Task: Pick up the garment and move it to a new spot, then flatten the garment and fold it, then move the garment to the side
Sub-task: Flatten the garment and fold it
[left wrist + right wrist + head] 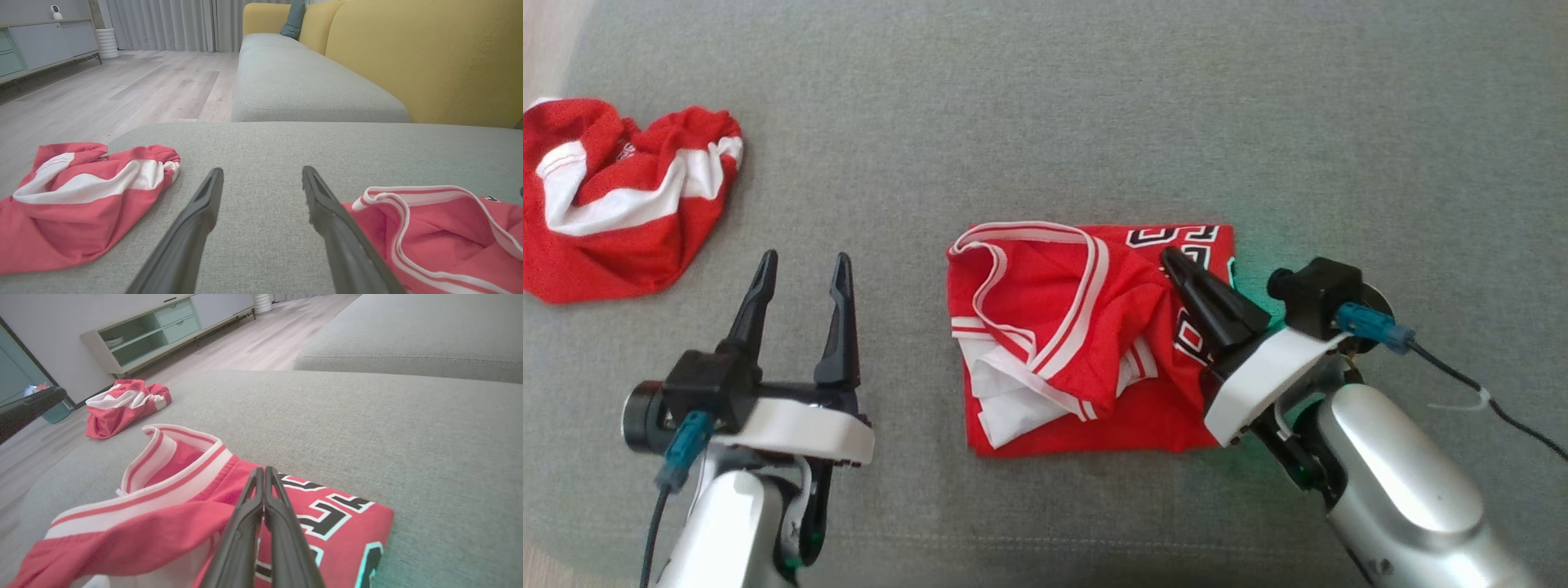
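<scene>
Right gripper: fingers pressed together, tips on folded red jersey, which lies mid grey sofa cushion. Can't tell if cloth is pinched. Left gripper: spread, empty, over cushion just left of jersey.

Risks, as judged:
1. One-pt pull at rt edge drags top layer, fold opens.
2. Leftward move crowds crumpled red-white garment.
3. Thin/no pinch, slips on lift.
4. Loose striped armhole trim flops out.

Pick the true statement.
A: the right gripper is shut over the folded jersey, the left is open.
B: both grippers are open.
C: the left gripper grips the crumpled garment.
A: the right gripper has its fingers pressed together over the folded jersey; the left gripper stands spread.
</scene>
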### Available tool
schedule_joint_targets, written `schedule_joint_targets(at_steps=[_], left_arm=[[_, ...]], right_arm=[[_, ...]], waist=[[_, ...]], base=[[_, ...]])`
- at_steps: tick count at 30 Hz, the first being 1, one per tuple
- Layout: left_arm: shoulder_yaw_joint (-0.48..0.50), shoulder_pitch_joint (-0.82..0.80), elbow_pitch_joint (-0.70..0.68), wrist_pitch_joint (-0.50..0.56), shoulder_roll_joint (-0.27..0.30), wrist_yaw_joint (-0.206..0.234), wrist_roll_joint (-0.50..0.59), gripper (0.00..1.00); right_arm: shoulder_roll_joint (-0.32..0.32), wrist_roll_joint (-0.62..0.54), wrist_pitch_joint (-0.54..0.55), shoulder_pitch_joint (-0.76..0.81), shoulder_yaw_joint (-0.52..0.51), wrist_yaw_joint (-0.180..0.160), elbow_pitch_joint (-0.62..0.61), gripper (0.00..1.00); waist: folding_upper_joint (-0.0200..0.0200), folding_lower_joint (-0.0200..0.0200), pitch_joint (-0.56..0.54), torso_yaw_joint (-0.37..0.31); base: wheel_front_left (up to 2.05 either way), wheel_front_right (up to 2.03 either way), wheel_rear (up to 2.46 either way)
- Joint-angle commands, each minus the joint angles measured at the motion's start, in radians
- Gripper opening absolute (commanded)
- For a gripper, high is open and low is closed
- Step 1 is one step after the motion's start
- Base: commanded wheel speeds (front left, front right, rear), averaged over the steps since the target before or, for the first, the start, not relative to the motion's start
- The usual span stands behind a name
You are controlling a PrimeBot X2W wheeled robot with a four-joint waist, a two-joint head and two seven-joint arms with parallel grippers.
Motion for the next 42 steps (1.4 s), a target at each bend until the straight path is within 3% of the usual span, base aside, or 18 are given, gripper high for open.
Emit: schedule_joint_targets(at_steps=[1, 8, 18, 32, 42], left_arm=[[0.029, -0.045, -0.028, -0.011, 0.008, -0.004, 0.005, 1.00], [0.033, -0.051, -0.023, -0.012, 0.001, -0.008, 0.008, 1.00], [0.042, -0.047, -0.031, -0.013, -0.007, -0.017, 0.018, 1.00], [0.056, -0.038, -0.029, -0.013, -0.019, -0.025, 0.027, 1.00], [0.060, -0.032, -0.027, -0.013, -0.026, -0.035, 0.037, 1.00]], right_arm=[[-0.010, 0.015, -0.014, -0.027, 0.032, -0.001, -0.012, 0.00], [-0.039, 0.086, -0.028, -0.077, 0.133, -0.001, 0.067, 0.00], [-0.092, 0.193, -0.007, -0.128, 0.306, -0.001, 0.090, 0.00], [-0.226, 0.304, 0.039, -0.174, 0.506, -0.001, -0.006, 0.00], [-0.276, 0.300, 0.061, -0.146, 0.507, -0.001, -0.120, 0.00]], waist=[[0.0000, 0.0000, 0.004, 0.005], [0.0000, 0.0000, 0.012, 0.011], [0.0000, 0.0000, 0.011, 0.008], [0.0000, 0.0000, 0.009, 0.009], [0.0000, 0.0000, 0.002, -0.004]], base=[[0.00, 0.00, 0.00], [0.00, 0.00, 0.00], [0.00, 0.00, 0.00], [0.00, 0.00, 0.00], [0.00, 0.00, 0.00]])
